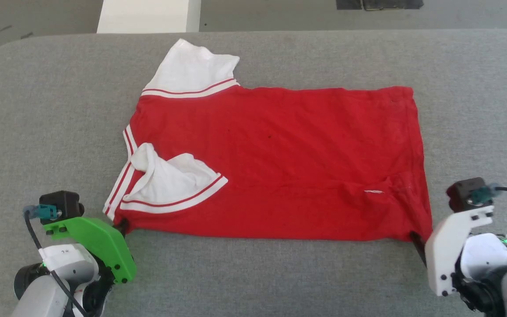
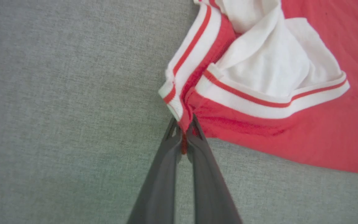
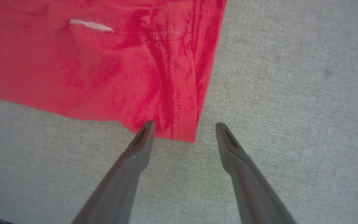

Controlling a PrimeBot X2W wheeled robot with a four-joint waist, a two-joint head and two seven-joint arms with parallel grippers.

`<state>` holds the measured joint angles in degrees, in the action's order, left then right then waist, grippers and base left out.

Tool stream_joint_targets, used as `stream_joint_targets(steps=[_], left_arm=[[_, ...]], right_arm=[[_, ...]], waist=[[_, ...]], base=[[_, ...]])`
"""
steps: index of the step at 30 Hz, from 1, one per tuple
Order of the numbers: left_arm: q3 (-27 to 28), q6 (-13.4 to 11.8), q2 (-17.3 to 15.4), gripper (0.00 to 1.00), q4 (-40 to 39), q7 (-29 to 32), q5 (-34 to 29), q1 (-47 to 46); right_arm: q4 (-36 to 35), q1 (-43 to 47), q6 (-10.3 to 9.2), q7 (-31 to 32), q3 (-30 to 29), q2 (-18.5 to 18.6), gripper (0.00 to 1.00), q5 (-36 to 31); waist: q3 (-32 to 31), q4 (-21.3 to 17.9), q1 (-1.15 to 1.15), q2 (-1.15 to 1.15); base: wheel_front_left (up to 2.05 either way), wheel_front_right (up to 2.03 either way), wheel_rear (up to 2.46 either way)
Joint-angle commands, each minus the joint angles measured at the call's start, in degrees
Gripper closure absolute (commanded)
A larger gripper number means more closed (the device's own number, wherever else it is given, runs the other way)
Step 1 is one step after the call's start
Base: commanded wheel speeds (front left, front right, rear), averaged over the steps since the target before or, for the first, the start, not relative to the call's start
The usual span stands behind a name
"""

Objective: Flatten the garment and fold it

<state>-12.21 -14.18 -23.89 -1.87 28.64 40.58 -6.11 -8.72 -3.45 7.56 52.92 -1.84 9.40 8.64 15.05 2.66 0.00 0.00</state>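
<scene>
While I watch the head view, the red jersey-knit T-shirt (image 1: 280, 163) lies spread sideways on the grey woven-cloth table (image 1: 280, 273), collar end toward my robot's left and hem toward its right. Its far white sleeve (image 1: 192, 70) juts out flat with a striped band at the seam. The near white sleeve (image 1: 170, 185) is flopped back onto the red body, rumpled, its red-and-white trim curving along the edge. My left gripper (image 1: 121, 226), under a green plastic bracket (image 1: 99, 242), meets the shirt's near left corner. My right gripper (image 1: 416, 240), under a white plastic bracket (image 1: 447, 246), sits at the near hem corner. From the left wrist, the two dark tapered fingers are pinched together on a thin fold of red cloth just below the striped trim, so the left gripper (image 2: 185, 124) has the shirt (image 2: 291, 140) clamped. From the right wrist, the right gripper (image 3: 185, 125) stands with its fingers spread wide, and the stitched, creased hem corner of the shirt (image 3: 104, 68) lies between the tips. I cannot tell whether they touch it. A small white fleck (image 3: 90, 25) shows on the red knit.
</scene>
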Motion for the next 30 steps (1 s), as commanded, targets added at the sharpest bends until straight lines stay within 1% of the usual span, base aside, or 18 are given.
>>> stream_joint_targets(steps=[1,5,10,11,12,13,18,21,24,27,30], left_arm=[[-0.1,-0.1,0.0,1.00,-0.7,-0.3,-0.1,0.7],[-0.6,-0.1,0.4,1.00,-2.1,-0.5,-0.2,0.8],[-0.9,0.0,0.6,1.00,-2.5,-0.7,-0.1,1.0],[-0.9,0.0,0.6,1.00,-2.5,-0.8,0.0,1.0],[-0.9,0.0,0.6,1.00,-2.4,-0.8,0.0,1.1],[-0.8,0.0,0.7,1.00,-2.3,-1.0,0.1,1.2],[0.0,-0.1,1.0,1.00,-2.6,-1.4,1.1,1.6],[0.8,-1.3,0.2,1.00,-4.1,-1.3,0.6,2.3],[1.2,-2.6,-0.6,1.00,-6.5,-0.4,0.4,3.9],[1.3,-3.7,-1.4,1.00,-9.0,1.0,0.4,6.3],[1.1,-4.8,-1.7,1.00,-11.5,2.4,0.9,9.3]], right_arm=[[1.2,-1.5,-0.08,-0.5,0.9,0.1,0.00,-1.7],[4.8,-2.7,-0.08,-1.7,2.5,0.1,0.00,-4.0],[8.4,-3.1,-0.08,-2.0,4.3,0.2,0.00,-4.1],[8.8,-3.2,-0.08,-1.9,4.4,0.2,0.53,-3.8],[9.0,-3.3,-0.08,-2.1,4.4,0.1,0.89,-3.4],[9.1,-3.6,-0.08,-2.2,4.4,0.2,1.00,-3.0],[7.6,-4.5,-0.08,-3.0,3.6,1.2,1.00,0.0],[5.4,-4.2,-0.08,-2.8,2.0,1.5,1.00,3.9],[2.9,-2.9,-0.08,-1.2,0.5,3.2,1.00,5.9],[1.2,-1.1,-0.08,0.5,-0.8,4.8,1.00,6.9],[0.2,1.4,-0.08,2.1,-2.4,5.3,1.00,7.4]], waist=[[0.7,0.5,0.00,0.00],[1.5,1.4,0.00,0.00],[1.9,1.9,0.00,0.00],[1.9,1.9,0.00,0.00],[1.8,1.8,0.00,0.00],[1.6,1.8,0.00,0.00],[-0.8,1.4,0.00,0.00],[-3.3,1.3,0.00,0.00],[-5.6,1.3,0.00,0.00],[-7.2,1.4,0.00,0.00],[-7.9,1.7,0.00,0.00]], base=[[0.00,0.00,0.00],[0.00,0.00,0.00],[0.00,0.00,0.00],[0.00,0.00,0.00],[0.00,0.00,0.00],[0.00,0.00,0.00],[0.00,0.00,0.00],[0.00,0.00,0.00],[0.00,0.00,0.00],[0.00,0.00,0.00],[0.00,0.00,0.00]])
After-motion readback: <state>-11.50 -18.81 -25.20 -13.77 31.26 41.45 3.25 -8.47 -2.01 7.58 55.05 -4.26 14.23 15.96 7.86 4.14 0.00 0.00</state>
